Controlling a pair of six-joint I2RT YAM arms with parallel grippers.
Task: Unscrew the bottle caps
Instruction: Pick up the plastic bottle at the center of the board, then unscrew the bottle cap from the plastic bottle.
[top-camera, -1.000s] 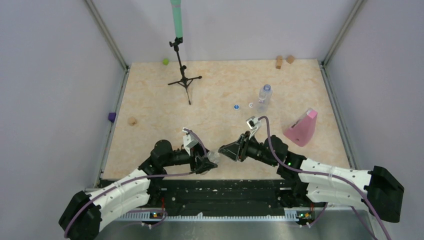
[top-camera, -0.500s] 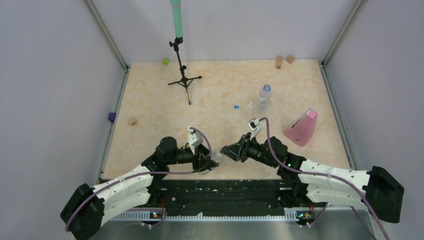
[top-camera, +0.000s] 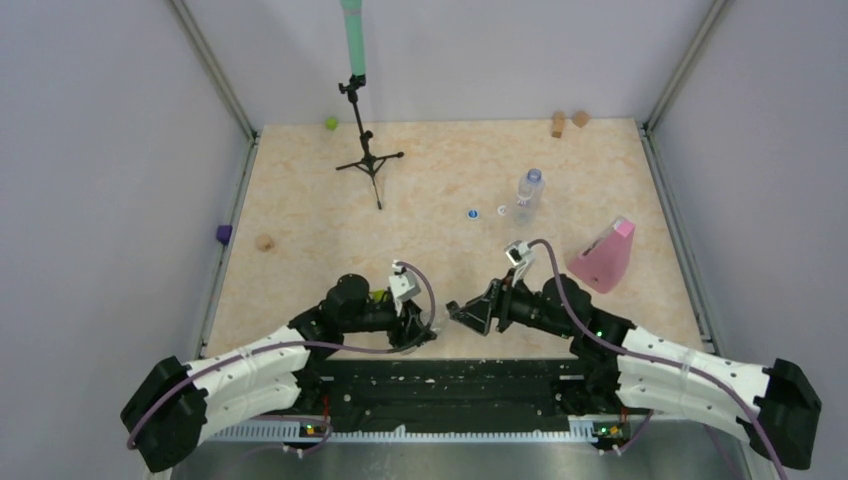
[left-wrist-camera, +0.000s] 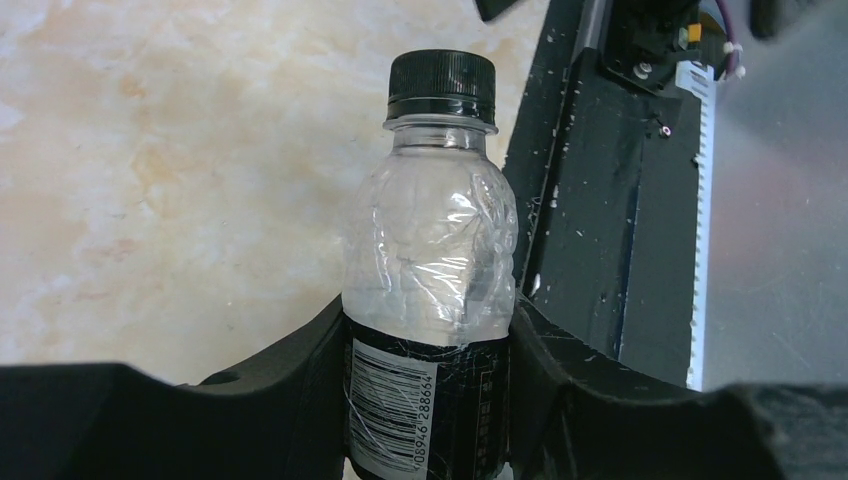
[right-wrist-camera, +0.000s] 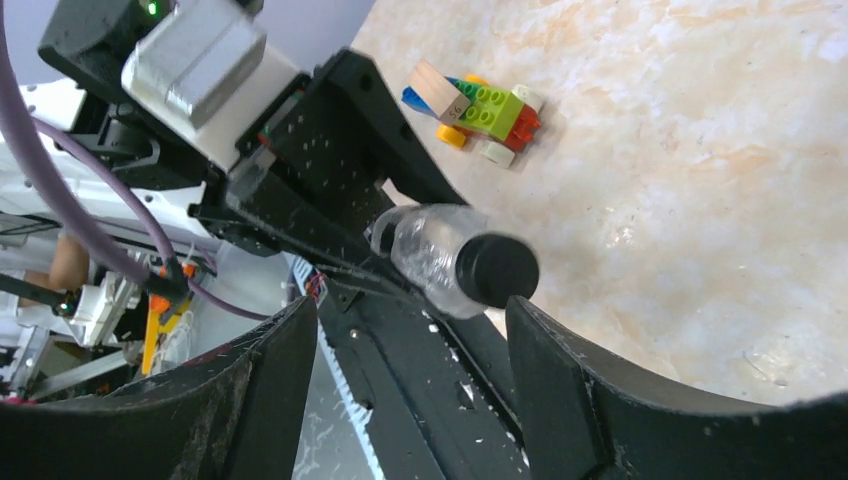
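**Step in hand:** unscrew black cap from bottle.

**Left hand**: clamped on bottle at the label band, both fingers flush vs. the body. Bottle is held tipped toward the right arm, at the near edge of desk. Neck and cap are free. Cap looks fully seated, no thread gap visible.

**Right hand**: open, holds nothing. Cap sits betw. its fingers w/ a clear gap on the left only, close up to the right-hand finger, well off-centre in the wrist view.

**How to do it well (judgement):**
- Centre cap betw. fingers before closing, else one finger lands first and shoves the bottle sideways.
- Pads on the ribbed skirt only, not the neck ring.
- Close firmly. Clear body is thin and prob. twists or crumples, so left clamp has to hold hard.
- Rotate about the bottle's own axis. An off-axis turn levers the bottle out of the left hand.
- Prob. needs several turn/regrasp cycles.

**Elsewhere:** second bottle stands well apart at far right. Too small to tell if it is capped. Blue cap and white cap lie loose near it.
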